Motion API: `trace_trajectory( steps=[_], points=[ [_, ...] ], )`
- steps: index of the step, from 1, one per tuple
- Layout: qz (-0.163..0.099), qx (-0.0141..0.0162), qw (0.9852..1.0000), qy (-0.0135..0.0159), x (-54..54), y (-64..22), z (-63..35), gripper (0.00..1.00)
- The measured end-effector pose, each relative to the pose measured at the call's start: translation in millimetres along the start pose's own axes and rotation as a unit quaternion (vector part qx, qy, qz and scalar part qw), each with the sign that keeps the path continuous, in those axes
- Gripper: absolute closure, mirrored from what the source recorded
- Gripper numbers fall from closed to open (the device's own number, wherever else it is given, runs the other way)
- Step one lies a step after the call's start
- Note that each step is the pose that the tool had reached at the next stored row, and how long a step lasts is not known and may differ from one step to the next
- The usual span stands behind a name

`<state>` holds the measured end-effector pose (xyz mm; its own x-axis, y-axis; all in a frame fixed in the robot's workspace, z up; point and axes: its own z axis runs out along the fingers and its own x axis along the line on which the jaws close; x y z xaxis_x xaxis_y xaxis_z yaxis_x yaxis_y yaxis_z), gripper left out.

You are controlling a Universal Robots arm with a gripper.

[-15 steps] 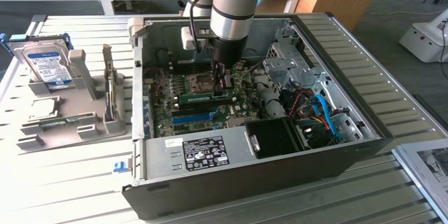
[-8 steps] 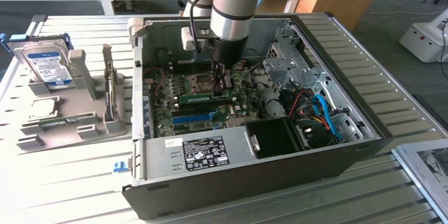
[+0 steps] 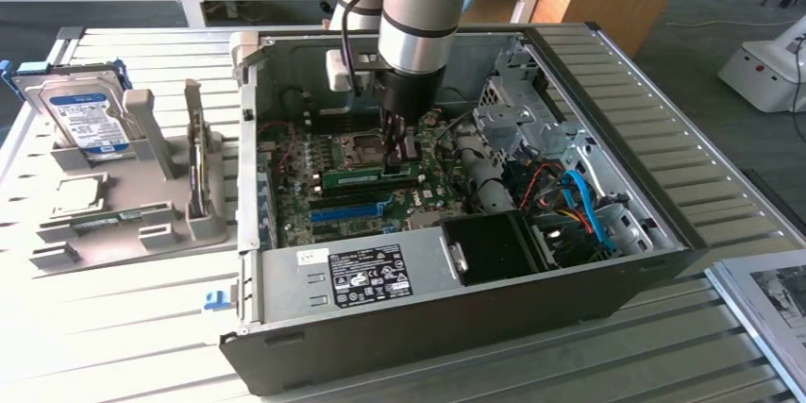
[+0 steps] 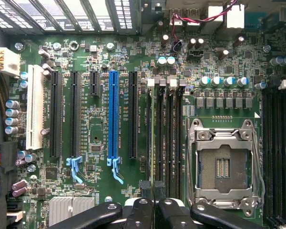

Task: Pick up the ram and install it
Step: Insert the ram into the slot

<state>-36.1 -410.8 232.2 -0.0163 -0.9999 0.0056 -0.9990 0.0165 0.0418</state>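
**Tool pinched on the ram, low over the motherboard**

You have the ram [image 3: 357, 175] inside the open case [image 3: 441, 332]. It is a long, thin green stick with a row of dark chips, standing on its long edge and level along the motherboard's [image 3: 315, 148] memory slots. You cannot tell whether it is seated.

The stick runs toward the exterior view's left from the tool [image 3: 406, 165]. The tool's fingers are drawn together on the stick's end at the exterior view's right.

In the wrist view the two black fingertips [image 4: 144, 190] sit almost touching over the end of the memory slots, between the blue slot [image 4: 113, 114] and the open processor socket [image 4: 224, 164].

For writing, start at the left. The hard drive [image 3: 86, 118] stands upright in a grey stand on the worktop [image 3: 126, 337] and carries a blue-and-white label. Further right is the power supply label [image 3: 368, 276], black and white. You cannot read either one. The white print beside the blue slot is too fine to read.
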Motion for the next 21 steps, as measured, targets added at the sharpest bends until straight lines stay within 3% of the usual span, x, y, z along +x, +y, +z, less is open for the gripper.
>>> trace_trajectory(
  steps=[21],
  points=[
    [-0.002, 0.0, 1.0, 0.0, -0.4, -0.1, 1.4, 0.88]
  ],
)
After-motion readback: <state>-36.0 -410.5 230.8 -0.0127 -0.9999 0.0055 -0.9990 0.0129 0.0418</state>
